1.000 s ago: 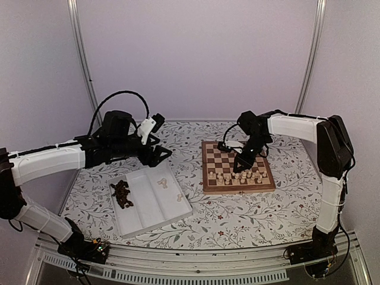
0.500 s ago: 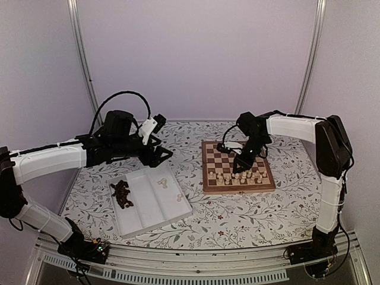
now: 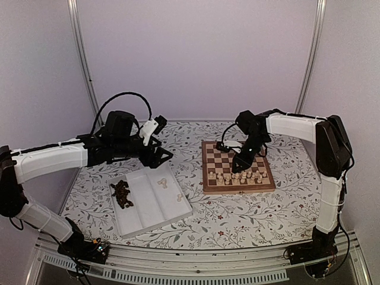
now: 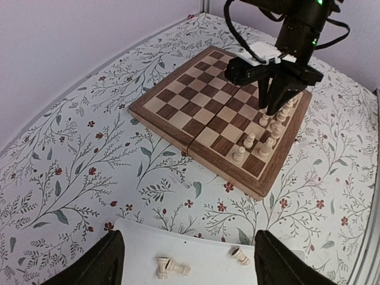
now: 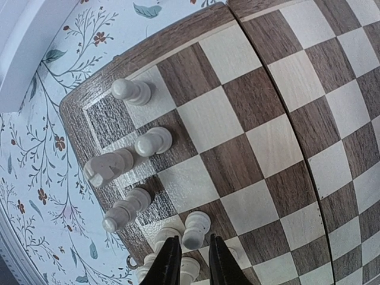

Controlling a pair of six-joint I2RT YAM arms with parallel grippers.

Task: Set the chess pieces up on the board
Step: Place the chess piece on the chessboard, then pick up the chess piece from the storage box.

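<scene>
A pawn [image 5: 195, 230] is flanked by the right end effector [image 5: 193, 239], grip unclear, to fill the board's [image 5: 249, 95] 6 o'clock rows; the left end effector [image 4: 189, 261] is held open.

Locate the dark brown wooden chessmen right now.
Top view, left side: the dark brown wooden chessmen lie heaped in the leftmost compartment of the white rectangular three-compartment tray, well left of the square wooden chessboard.

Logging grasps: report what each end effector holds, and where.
Left end effector: open, holds nothing. Right end effector: straddles a pale cream wooden chess piece on the chequered wooden board; grip cannot be told.
</scene>
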